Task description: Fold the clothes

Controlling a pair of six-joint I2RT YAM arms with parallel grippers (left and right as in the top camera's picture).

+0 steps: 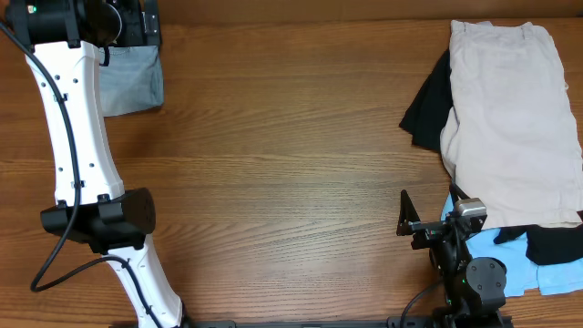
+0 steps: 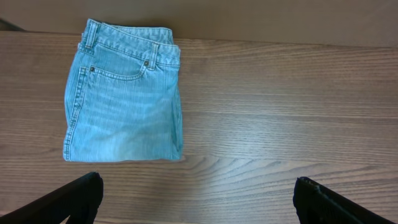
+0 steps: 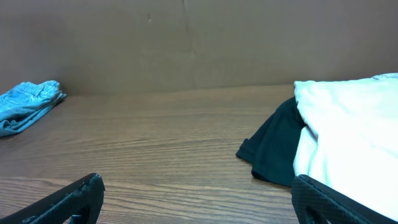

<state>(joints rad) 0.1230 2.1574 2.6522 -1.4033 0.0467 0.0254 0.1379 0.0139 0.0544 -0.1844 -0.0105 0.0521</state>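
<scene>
Now denim shorts (image 2: pixel 121 99) lie folded at the far-left corner of the bench (image 1: pixel 291 137); our left gripper (image 2: pixel 198 186) and right gripper (image 3: pixel 196 186) both gape empty. We fear lifting the beige shorts (image 1: pixel 515 118) drags the black garment (image 1: pixel 428 109) pinned beneath

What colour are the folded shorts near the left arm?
The denim shorts are faded light blue, clearest in the left wrist view.

We've got the denim shorts (image 1: pixel 135 84) folded at the far left, partly under the left arm (image 1: pixel 77 137); over right, beige shorts (image 1: pixel 510 118) lie across a black garment (image 1: pixel 426 107).
</scene>
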